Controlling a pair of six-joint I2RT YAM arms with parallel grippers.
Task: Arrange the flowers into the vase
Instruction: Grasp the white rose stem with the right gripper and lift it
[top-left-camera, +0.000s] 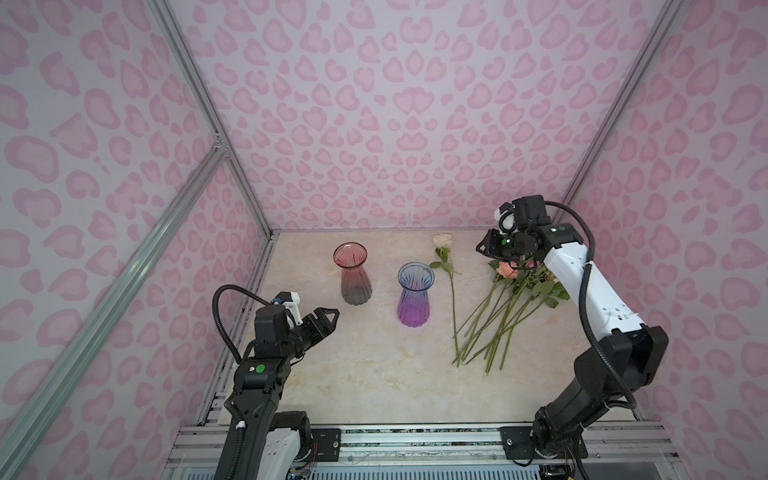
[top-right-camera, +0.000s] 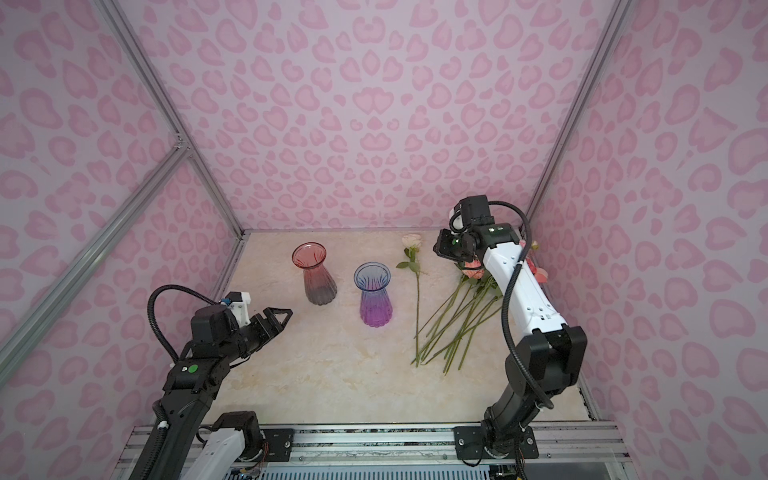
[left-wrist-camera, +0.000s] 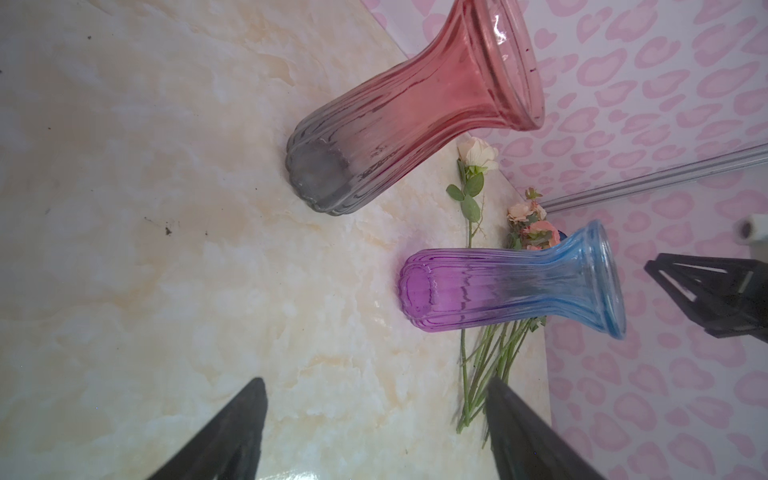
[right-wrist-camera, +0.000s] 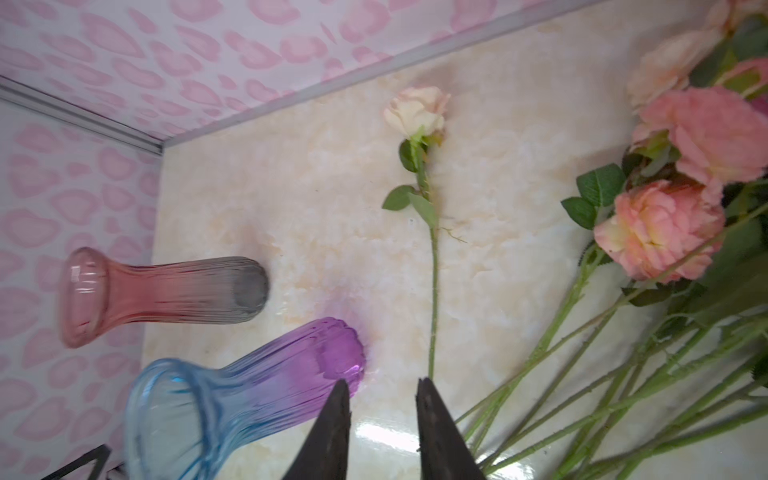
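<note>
Two glass vases stand upright on your marbled worktop (top-left-camera: 365, 386), seen in both top views with the back wall (top-left-camera: 395, 124) taken as twelve o'clock. One is a red-to-grey vase (top-left-camera: 352, 275). At its four o'clock, and apart from it, is a blue-to-purple vase (top-left-camera: 414, 296).

The flowers all lie flat on the worktop, outside both vases. A lone cream rose (top-left-camera: 443, 241) lies at three o'clock of the blue-to-purple vase, head toward twelve and stem running to six. Just beyond it, again at three o'clock, lies the bunch (top-left-camera: 509, 307). Its pink and peach heads sit at one o'clock and its green stems fan down to seven, where their ends gather beside the foot of the cream rose's stem. Your right arm (top-left-camera: 582, 286) crosses over the bunch and hides some of its heads.

Your right gripper (top-left-camera: 485, 247) hangs above the worktop between the cream rose's head and the bunch's heads. Its wrist view shows the jaws parted a little, released, with only bare worktop between them. Your left gripper (top-left-camera: 330, 318) hovers at eight o'clock of the red-to-grey vase and nine o'clock of the blue-to-purple vase, well apart from the flowers, its jaws spread wide and grasping nothing.
</note>
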